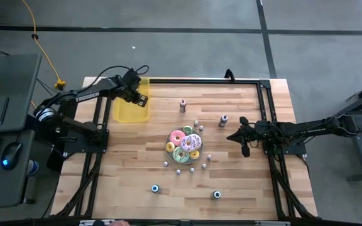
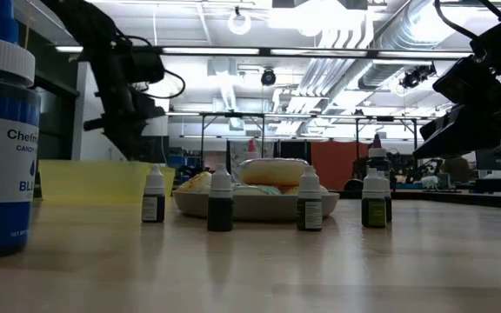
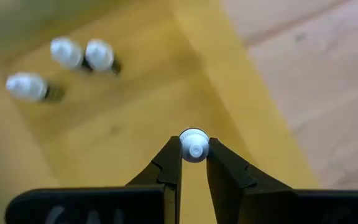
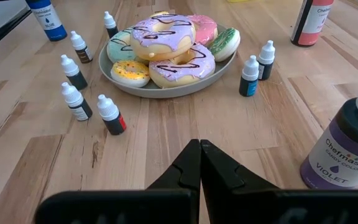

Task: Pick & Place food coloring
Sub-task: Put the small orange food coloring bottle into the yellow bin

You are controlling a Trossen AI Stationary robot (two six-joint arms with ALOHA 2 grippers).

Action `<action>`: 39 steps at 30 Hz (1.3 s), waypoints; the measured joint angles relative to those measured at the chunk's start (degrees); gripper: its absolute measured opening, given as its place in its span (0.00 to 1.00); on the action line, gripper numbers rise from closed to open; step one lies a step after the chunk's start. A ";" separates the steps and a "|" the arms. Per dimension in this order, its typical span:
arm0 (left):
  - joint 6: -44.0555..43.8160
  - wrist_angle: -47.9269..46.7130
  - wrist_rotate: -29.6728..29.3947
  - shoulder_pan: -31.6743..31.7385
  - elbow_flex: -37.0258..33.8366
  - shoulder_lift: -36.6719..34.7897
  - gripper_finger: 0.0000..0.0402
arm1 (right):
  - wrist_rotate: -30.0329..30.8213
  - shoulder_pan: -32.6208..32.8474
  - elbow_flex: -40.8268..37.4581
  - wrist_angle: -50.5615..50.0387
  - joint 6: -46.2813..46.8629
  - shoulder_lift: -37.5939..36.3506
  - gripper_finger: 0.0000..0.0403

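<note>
Nearest the low camera: a big blue-labelled jar (image 2: 0,143) stands at the table's front edge, with a row of small dropper bottles (image 2: 221,202) behind it.
Left gripper (image 3: 194,163): clenched on one tiny white-capped food coloring bottle (image 3: 194,146), held over the yellow bin (image 1: 132,108) at the table's far left.
Inside the bin: three more small bottles (image 3: 98,56) lie on its floor, two touching, one apart.
Right gripper (image 4: 199,163): fingers pressed together, holding nothing, hovering near the table's right edge, facing the plate.
Plate of doughnuts (image 4: 166,90): mid-table, stacked with pink, purple, yellow and green frosted rings.
Remaining food coloring: five small bottles (image 4: 110,115) are scattered to one side of the plate, two more (image 4: 250,76) just beside its other side.
Larger bottles: a violet one (image 4: 347,146) stands close to the right gripper, a red one (image 4: 313,22) farther back.
</note>
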 joint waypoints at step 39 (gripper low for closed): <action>0.51 10.68 -8.60 7.23 5.86 15.82 0.11 | -0.01 0.01 -0.01 -0.01 0.00 0.01 0.00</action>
